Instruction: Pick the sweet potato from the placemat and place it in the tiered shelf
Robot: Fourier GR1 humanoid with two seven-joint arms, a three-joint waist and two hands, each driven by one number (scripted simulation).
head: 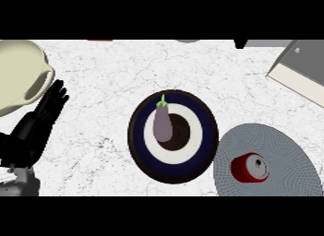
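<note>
A purple, eggplant-like vegetable [164,123] with a green stem lies lengthwise on a round dark-blue placemat [140,152] that has a white ring and a brown centre, in the middle of the counter. It does not look like a sweet potato. The tiered shelf [311,69], grey with a pale edge, juts in at the upper right corner. My left hand [38,124] rests at the left edge with straight fingers pointing up, well apart from the placemat and holding nothing. No right hand shows.
A large cream pot [11,76] with a handle fills the upper left, just behind my left hand. At the lower right a grey round mat [287,152] carries a red drink can standing upright. White marble counter lies between them.
</note>
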